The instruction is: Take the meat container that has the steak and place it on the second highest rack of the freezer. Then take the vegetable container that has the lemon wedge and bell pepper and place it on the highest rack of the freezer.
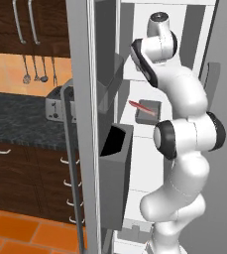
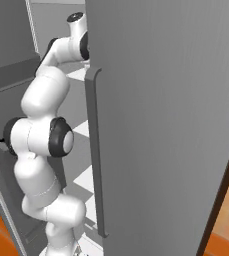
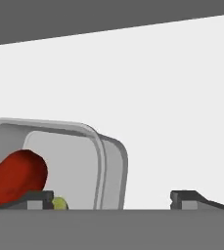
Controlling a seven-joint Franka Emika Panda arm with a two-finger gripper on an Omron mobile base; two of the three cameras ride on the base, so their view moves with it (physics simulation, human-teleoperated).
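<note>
Freezer point(image 1: 92, 124) — tall grey upright, door swung open, white inside; a dark grey door bin point(image 1: 116, 158) hangs on the open door, and the long grey handle point(image 2: 96, 150) shows in the right base view. The white arm point(image 1: 184, 149) reaches up into the upper part of the freezer.

Gripper point(image 3: 111, 199) — fingers spread wide, holding nothing. The left fingertip point(image 3: 37, 197) sits in front of the vegetable container, the right one over bare white shelf beside it; whether the left tip touches the container cannot be told.

Vegetable container point(image 3: 108, 166) — pale grey tray with rounded corners, resting on a white shelf inside the freezer, up where the arm's hand is. Which rack this is cannot be told for sure from the hand view. Inside: bell pepper point(image 3: 16, 176), a rounded red piece against the near wall, and lemon wedge point(image 3: 59, 203), a small yellow-green bit just beside the pepper, partly hidden by the fingertip.

Meat container point(image 1: 148, 111) — grey tray on a white freezer shelf below the arm's hand; steak point(image 1: 141, 106), a thin red slab, lies tilted across it, one end sticking out past the tray's edge.
</note>
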